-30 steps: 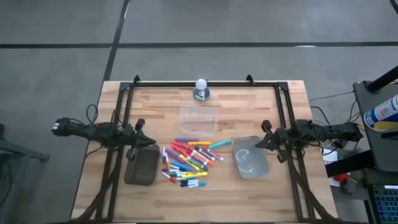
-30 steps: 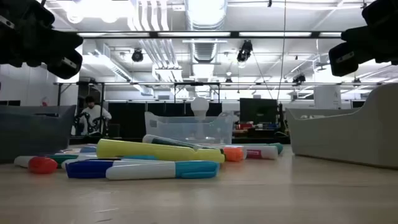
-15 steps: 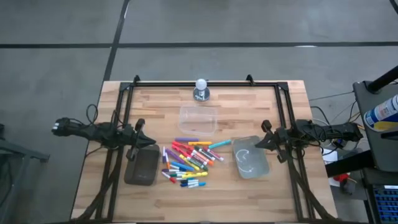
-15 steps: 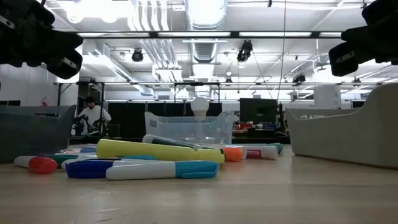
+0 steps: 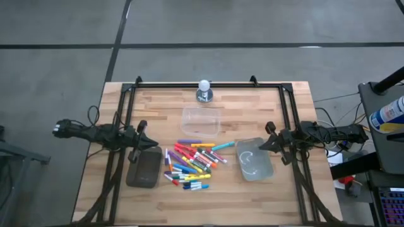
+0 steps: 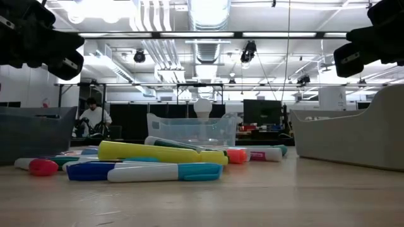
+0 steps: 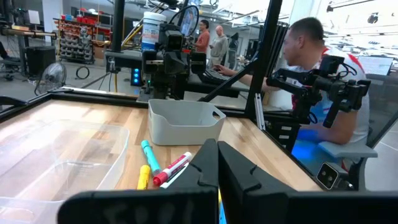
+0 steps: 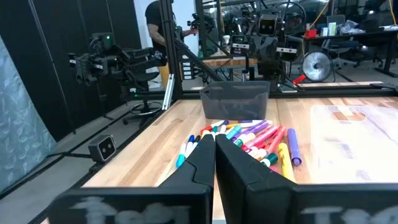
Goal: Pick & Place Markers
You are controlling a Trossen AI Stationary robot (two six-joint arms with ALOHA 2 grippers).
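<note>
Markers lie heaped on the worktop, none picked yet. Left pincer and right pincer wait closed and empty at the sides. Next, I think, one must open above the heap.

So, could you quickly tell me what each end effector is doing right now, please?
Left end effector: closed, holding nothing, beside the dark tray.
Right end effector: closed, holding nothing.

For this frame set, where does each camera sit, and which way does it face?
High: overhead, looking down on the table; left gripper and right gripper show.
Low: at tabletop height, facing the markers.
Left wrist: past its shut fingers toward the grey tub.
Right wrist: past its shut fingers toward the dark tray.
Every view shows the markers.
</note>
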